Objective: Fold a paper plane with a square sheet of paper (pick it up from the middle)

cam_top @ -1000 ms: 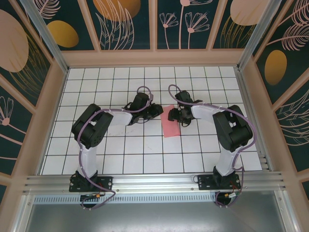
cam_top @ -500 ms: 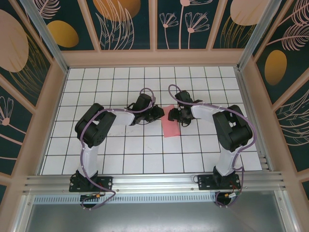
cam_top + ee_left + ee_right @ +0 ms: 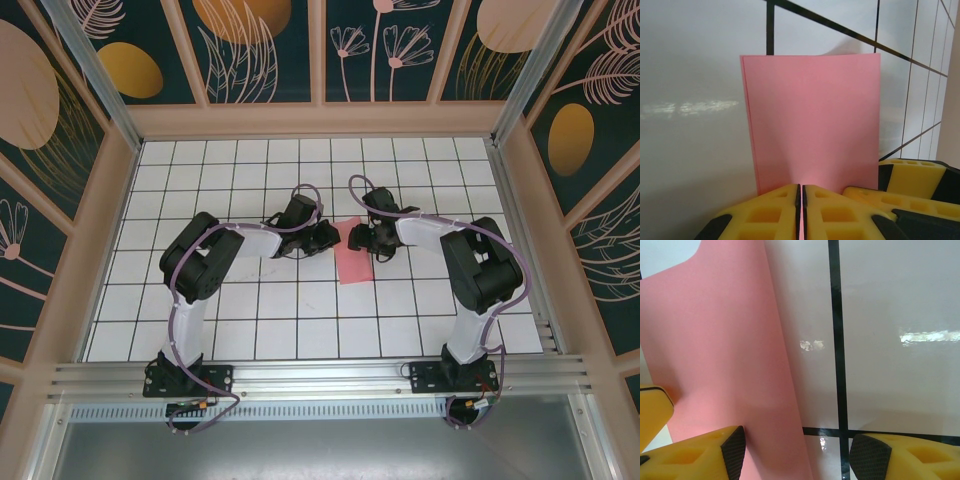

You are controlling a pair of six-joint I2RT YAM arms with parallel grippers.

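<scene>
The square sheet of paper (image 3: 356, 263) lies on the white grid table as a salmon-pink oblong, folded double, with two layers showing at its left edge (image 3: 810, 120). My left gripper (image 3: 331, 236) is at the paper's left side; in the left wrist view its yellow fingers (image 3: 801, 189) are nearly shut, with a thin strip of pink showing between them. My right gripper (image 3: 363, 240) is at the paper's top right and stands open (image 3: 797, 450). One pad (image 3: 734, 447) rests over the paper (image 3: 715, 355), the other (image 3: 870, 455) over bare tile.
The white tiled table (image 3: 250, 300) is walled by a wooden frame on three sides. The two grippers sit close together over the paper. The right gripper's yellow fingers (image 3: 912, 177) show beside the left one's.
The left gripper has come down a little onto the paper's edge and its jaws have nearly closed. The right gripper and the paper have stayed put.
</scene>
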